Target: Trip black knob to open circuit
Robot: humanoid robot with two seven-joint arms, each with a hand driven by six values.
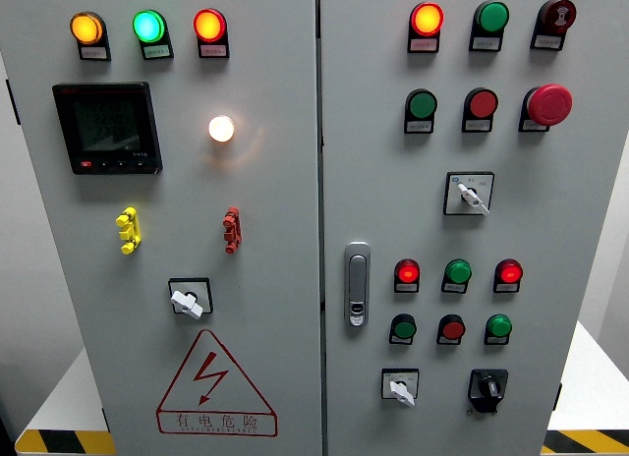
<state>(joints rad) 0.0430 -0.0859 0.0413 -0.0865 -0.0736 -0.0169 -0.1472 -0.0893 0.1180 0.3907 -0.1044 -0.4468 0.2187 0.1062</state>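
Note:
The black knob (487, 388) sits low on the right door of the grey cabinet (580, 220), at the bottom right of the switch rows. It is a small black rotary handle on a black base, with its pointer standing roughly upright. Neither of my hands nor arms shows anywhere in the head view.
A white selector switch (400, 388) sits left of the black knob, another white selector (469, 194) higher up, a third white selector (188, 301) on the left door. Lit lamps and push buttons fill both doors, with a red mushroom button (548, 104), a door latch (357, 284) and a meter (106, 128).

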